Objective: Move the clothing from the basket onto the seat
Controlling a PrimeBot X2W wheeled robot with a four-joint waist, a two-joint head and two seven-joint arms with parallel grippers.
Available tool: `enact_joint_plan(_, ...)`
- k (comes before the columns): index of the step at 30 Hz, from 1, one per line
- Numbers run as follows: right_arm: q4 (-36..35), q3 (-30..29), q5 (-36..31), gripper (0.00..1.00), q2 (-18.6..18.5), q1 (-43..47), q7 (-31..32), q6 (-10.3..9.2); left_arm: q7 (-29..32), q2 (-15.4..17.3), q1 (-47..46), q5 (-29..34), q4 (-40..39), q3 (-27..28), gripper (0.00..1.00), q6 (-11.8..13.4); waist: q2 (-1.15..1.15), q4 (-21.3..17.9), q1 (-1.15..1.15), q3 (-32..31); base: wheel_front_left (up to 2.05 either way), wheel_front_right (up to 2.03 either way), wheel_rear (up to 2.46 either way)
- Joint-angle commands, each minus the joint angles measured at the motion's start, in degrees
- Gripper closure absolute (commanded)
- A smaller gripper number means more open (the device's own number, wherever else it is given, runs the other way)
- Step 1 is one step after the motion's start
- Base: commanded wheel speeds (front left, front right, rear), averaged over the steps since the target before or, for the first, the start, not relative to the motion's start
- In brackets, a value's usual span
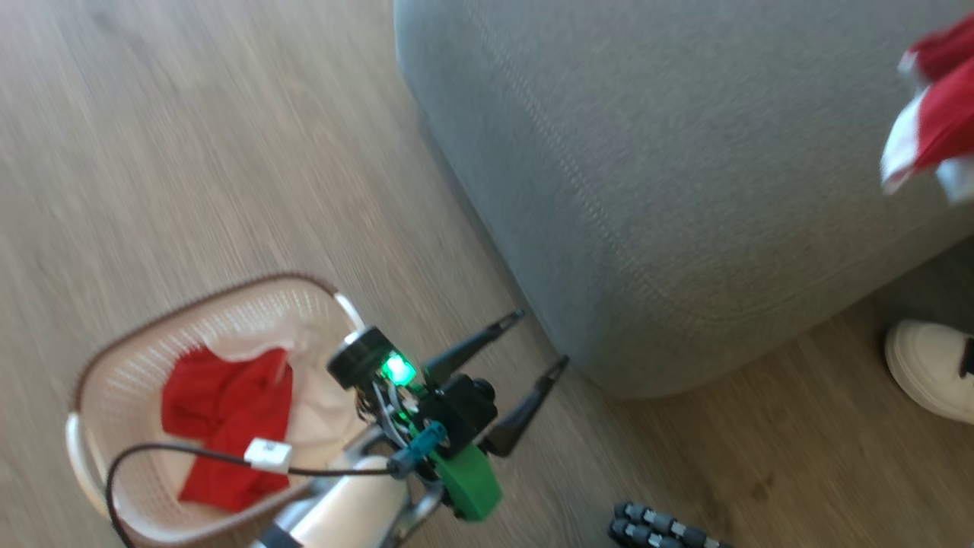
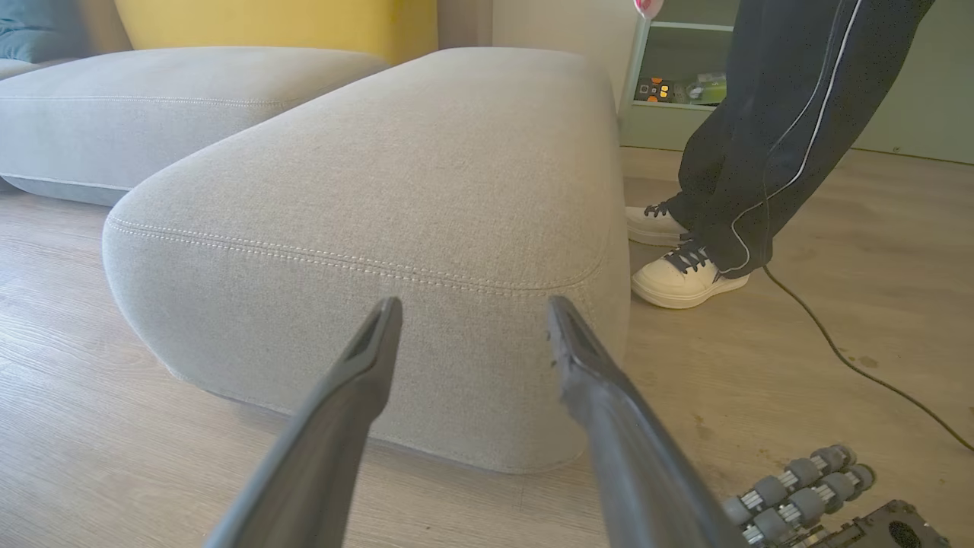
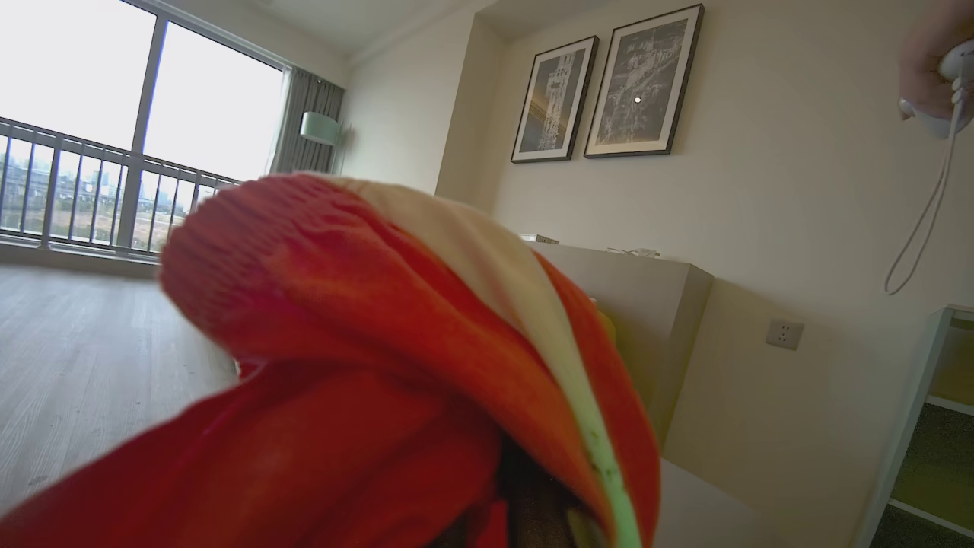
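We look down on a pale wood-plank floor point(image 1: 190, 152), blurred in the head view. The grey seat point(image 1: 685, 190) fills that view from twelve to three o'clock, its rounded corner and pale stitched seam turned towards five. In the left wrist view a second grey cushion point(image 2: 114, 114) lies at ten o'clock with a yellow one point(image 2: 274, 23) behind it at eleven. A person in dark trousers point(image 2: 761, 114) and white shoes point(image 2: 685, 278) stands just beside the seat at two o'clock, and a thin cable point(image 2: 837, 342) trails over the floor at four. The right wrist view shows a big window point(image 3: 114, 137) with a railing at ten o'clock and two framed pictures point(image 3: 609, 87) on a cream wall at one.

The basket point(image 1: 137, 380) sits on the floor at seven o'clock in the head view, near the seat but apart from it. In it lies clothing point(image 1: 228, 426): crumpled bright red cloth over a white patch. Another red-and-white garment point(image 1: 932, 122) shows blurred at three o'clock, over the seat; we cannot tell whether it touches.

The left gripper point(image 1: 542, 336) hovers at six o'clock beside the basket, its fingers spread wide and holding nothing. The right gripper point(image 3: 529, 506) is shut, holding red knit cloth with a cream band.
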Motion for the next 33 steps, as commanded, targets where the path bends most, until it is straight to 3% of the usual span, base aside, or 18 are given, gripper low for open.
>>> enact_joint_plan(1, -1.14, 0.59, 0.53, 1.00, -1.83, -1.96, -0.14, 0.39, -0.28, 0.47, -2.15, 0.73, -1.49, 1.40, 0.00, -0.19, 0.00, 0.52, -0.01, 4.57, 0.00, 0.00, 0.00)
enact_joint_plan(8, 6.05, -0.73, 3.82, 1.00, -6.76, -14.31, -0.14, 0.39, -0.28, 3.98, -5.80, 2.63, -1.44, 1.09, 0.00, -0.56, 0.00, 1.33, -0.01, 14.32, 0.00, 0.00, 0.00)
enact_joint_plan(17, 17.83, 0.38, 4.15, 1.00, -9.71, -28.16, -0.14, 0.39, -0.28, 7.33, -8.11, 4.75, -0.69, -1.77, 0.00, -0.52, 0.00, 3.36, -0.01, 22.66, 0.00, 0.00, 0.00)
enact_joint_plan(27, 38.29, -0.63, 4.03, 1.00, -14.22, -40.56, -0.14, 0.39, -0.28, 9.02, -9.98, 4.21, -1.82, -1.72, 0.00, 1.51, 0.00, 7.97, -0.01, 27.19, 0.00, 0.00, 0.00)
enact_joint_plan(33, 42.98, -3.91, 3.84, 1.00, -16.04, -44.88, -0.14, 0.39, -0.28, 8.68, -11.27, 3.84, -2.33, -1.98, 0.00, 2.46, 0.00, 9.90, -0.01, 28.68, 0.00, 0.00, 0.00)
